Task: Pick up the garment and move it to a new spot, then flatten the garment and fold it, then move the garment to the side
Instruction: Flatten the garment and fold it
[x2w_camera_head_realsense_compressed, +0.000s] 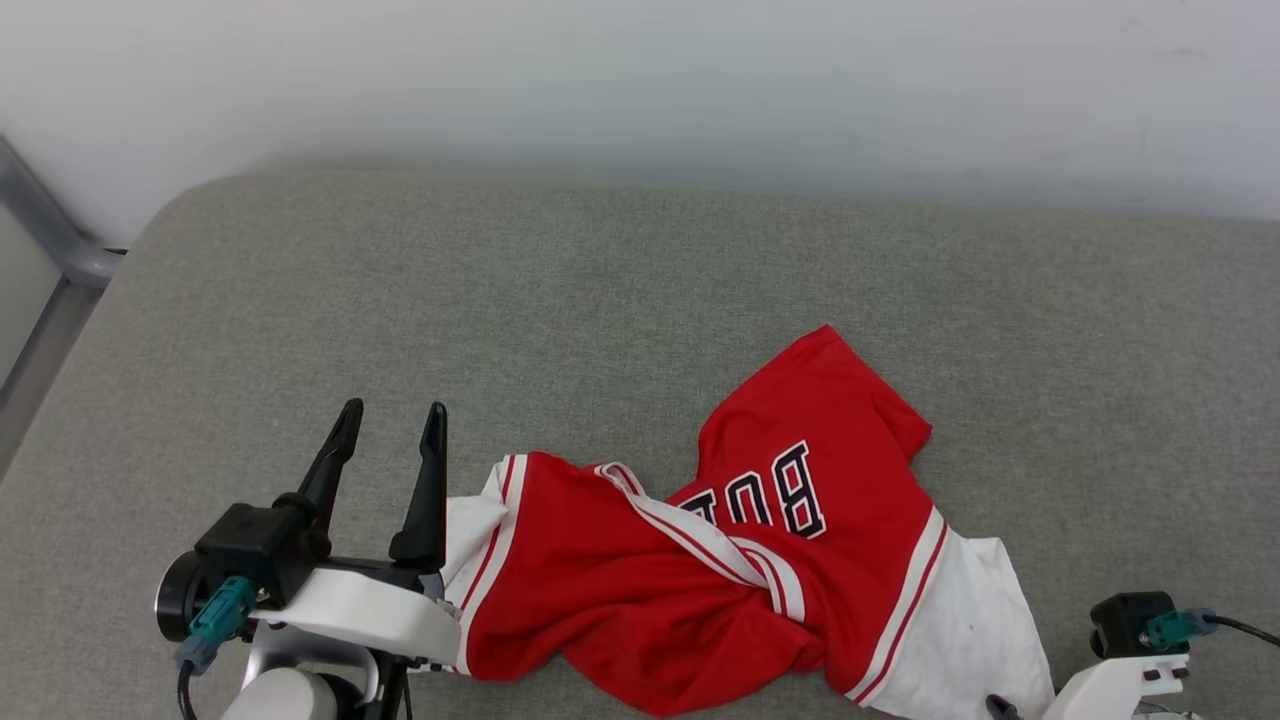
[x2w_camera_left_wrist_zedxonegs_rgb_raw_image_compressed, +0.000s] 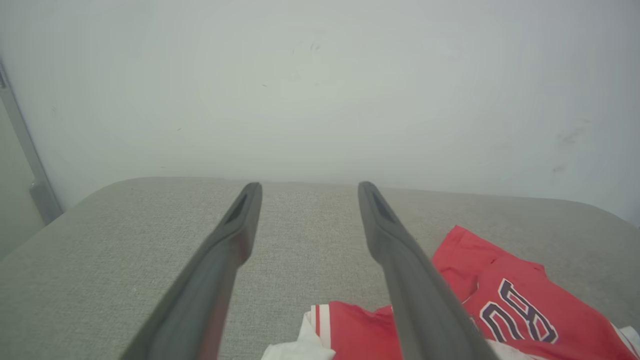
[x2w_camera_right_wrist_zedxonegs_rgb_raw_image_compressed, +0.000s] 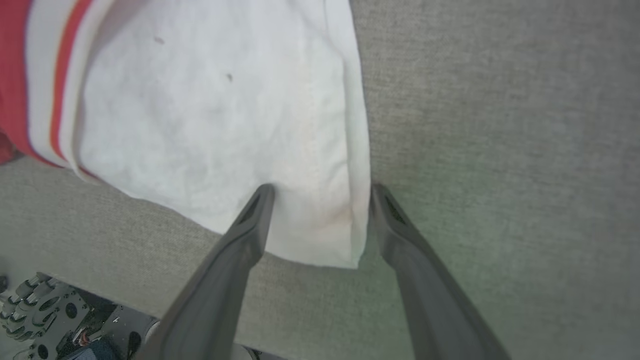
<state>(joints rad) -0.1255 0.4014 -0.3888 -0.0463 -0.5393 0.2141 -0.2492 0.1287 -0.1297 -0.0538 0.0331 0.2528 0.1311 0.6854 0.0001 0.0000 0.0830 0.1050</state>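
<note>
Garment (x2w_camera_head_realsense_compressed: 620, 600), a bright red thin jersey, lies crumpled beside your left jaws, its white corner (x2w_camera_right_wrist_zedxonegs_rgb_raw_image_compressed: 310, 225) between your right jaws; both gape wide, empty. Likely limp, light: pinch that corner.

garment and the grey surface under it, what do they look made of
The garment: thin, soft fabric, likely a synthetic jersey knit, matte red with white ends; it lies in limp twisted folds. The grey surface: woven upholstery cloth, matte, with a fine speckled weave and a rounded padded edge.
</note>
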